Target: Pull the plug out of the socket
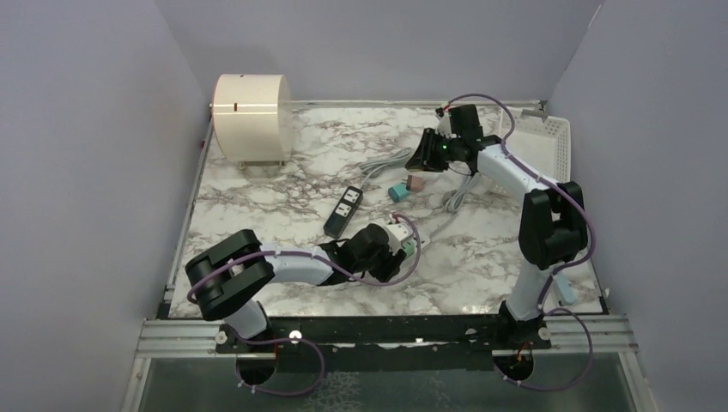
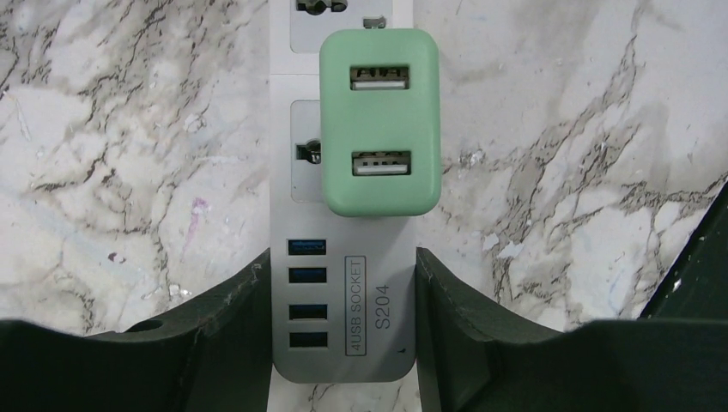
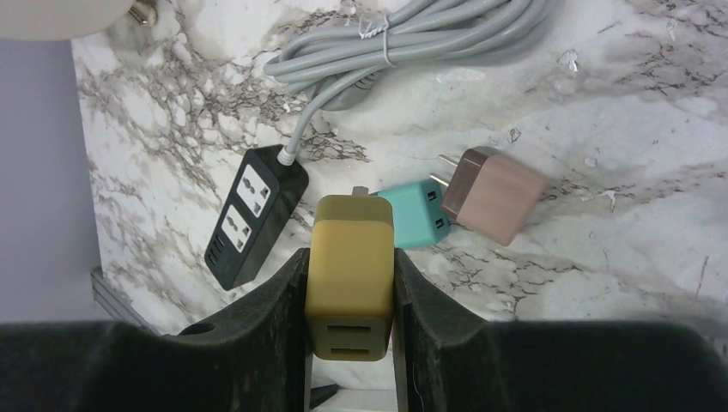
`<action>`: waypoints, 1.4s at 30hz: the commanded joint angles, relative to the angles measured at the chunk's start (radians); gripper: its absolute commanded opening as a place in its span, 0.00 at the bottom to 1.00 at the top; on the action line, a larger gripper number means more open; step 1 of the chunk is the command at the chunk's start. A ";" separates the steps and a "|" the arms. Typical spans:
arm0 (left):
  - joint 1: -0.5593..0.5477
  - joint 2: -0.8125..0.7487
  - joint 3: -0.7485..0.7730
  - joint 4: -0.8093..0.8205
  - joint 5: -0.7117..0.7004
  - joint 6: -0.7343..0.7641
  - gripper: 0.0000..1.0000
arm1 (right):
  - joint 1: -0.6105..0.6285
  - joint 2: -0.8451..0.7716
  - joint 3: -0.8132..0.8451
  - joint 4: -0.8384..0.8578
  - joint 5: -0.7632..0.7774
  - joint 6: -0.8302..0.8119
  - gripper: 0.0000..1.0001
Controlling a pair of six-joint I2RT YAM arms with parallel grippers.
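Note:
A mint-green plug with two USB ports sits plugged into a light grey power strip marked "4USB SOCKET S204". My left gripper is shut on the strip's USB end, one finger against each side, below the green plug. In the top view the left gripper is low over the table's middle. My right gripper is shut on a mustard-yellow plug and holds it above the table. In the top view the right gripper is at the back centre.
A black power strip with a coiled grey cable lies left of centre. A teal plug and a pink plug lie loose under the right gripper. A cream drum stands back left, a white basket back right.

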 commanded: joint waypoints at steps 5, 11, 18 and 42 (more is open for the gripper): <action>0.024 -0.081 -0.065 -0.089 0.023 0.009 0.00 | 0.002 0.055 -0.016 0.150 -0.023 -0.057 0.01; 0.036 -0.076 -0.039 -0.125 0.036 0.020 0.00 | -0.009 0.114 0.028 0.167 -0.012 -0.115 0.01; 0.039 -0.073 -0.032 -0.106 0.068 0.027 0.00 | -0.057 0.195 0.045 0.240 -0.084 -0.143 0.01; 0.069 -0.049 0.020 -0.138 0.129 0.067 0.00 | -0.074 0.260 -0.054 0.281 -0.083 -0.180 0.29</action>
